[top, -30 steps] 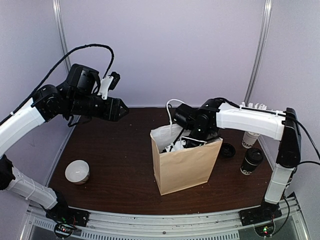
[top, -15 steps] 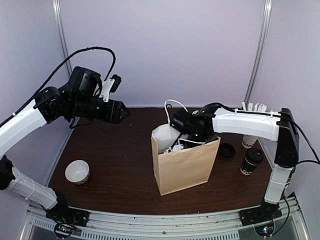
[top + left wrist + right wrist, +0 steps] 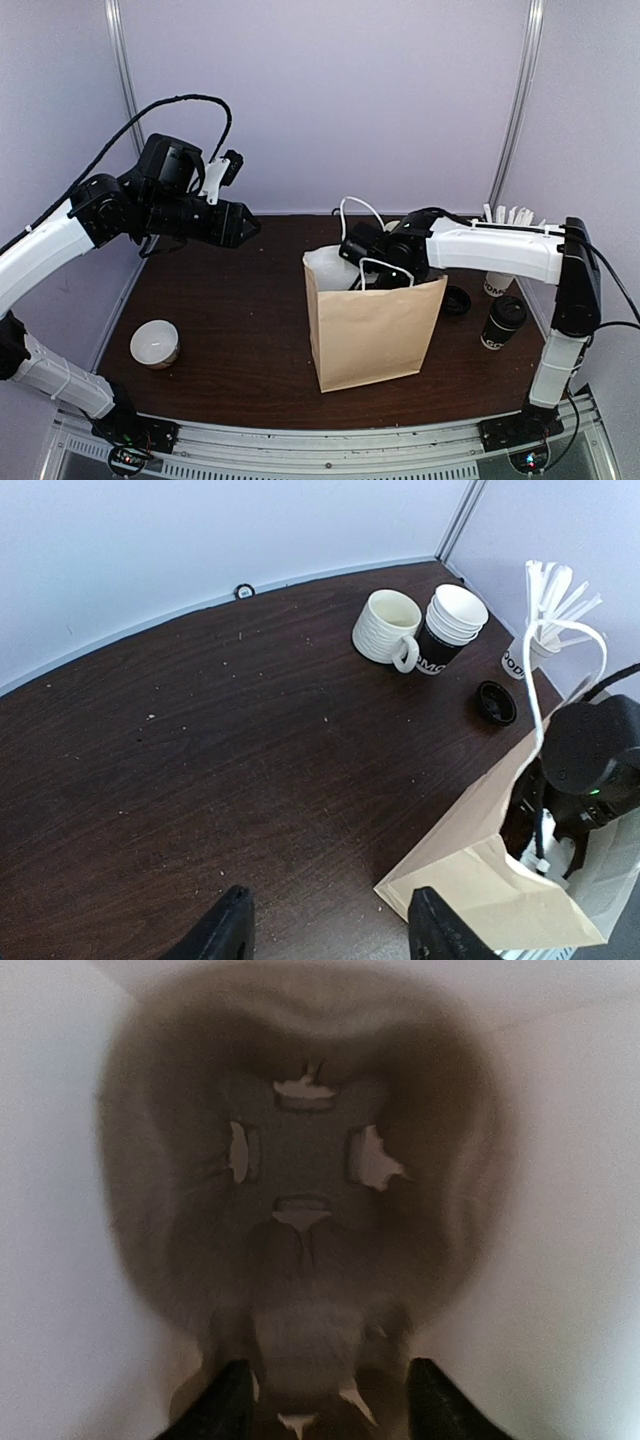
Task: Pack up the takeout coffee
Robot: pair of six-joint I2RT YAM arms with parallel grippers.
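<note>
Right now my right claw (image 3: 328, 1408) sits nose-down in the mouth of the tall brown paper bag (image 3: 372, 330), mid-frame in the overhead view. Its own camera shows the two black fingers (image 3: 228, 1408) at the bottom edge standing well apart with nothing between them, so I read it as open and empty. Past them, filling the middle of that view, is a blurred grey-brown moulded shape (image 3: 305, 1175) with four slots, ringed by white. I take it for a pulp cup holder down in the bag, though I cannot be sure.

The takeout coffee (image 3: 503, 322), a small paper cup with a black band and a black plastic lid, is not in the bag. It stands upright on the dark wooden table (image 3: 240, 330) at the lower right of the overhead view. A loose black lid (image 3: 455, 298) lies between it and the bag, and a paper cup of white sticks (image 3: 500, 272) is just above it in the frame.

My left claw (image 3: 330, 932) hangs high at the upper left of the overhead view, well apart from everything, fingers spread and empty.

I judge the bag is being readied and the packing proper is not yet done. Next I need to draw the right claw straight up without snagging the white cord handle (image 3: 352, 210) and swing it right. Then I take the cup around its body under the lid and lower it upright into the bag.
</note>
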